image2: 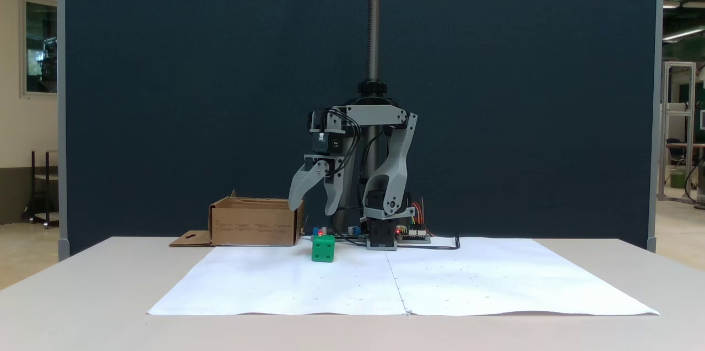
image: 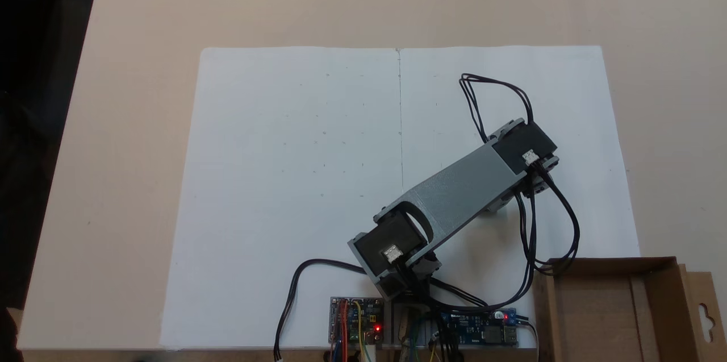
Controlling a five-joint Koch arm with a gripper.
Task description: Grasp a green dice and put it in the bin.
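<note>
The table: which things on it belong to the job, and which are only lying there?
For the job:
green dice
cardboard box, the bin
gripper, fingers apart above the dice

Lying about:
white paper sheets
circuit boards
black cables

No text, brand or number can be read in either fixed view. The small label on the arm's black servo motor (image2: pixel 334 143) is too blurred to make out, and the print on the blue circuit board (image: pixel 480 328) at the arm's base is likewise too fine. The bright green plastic dice (image2: pixel 323 248) shows round pips on its faces, but their count is unclear.
</note>
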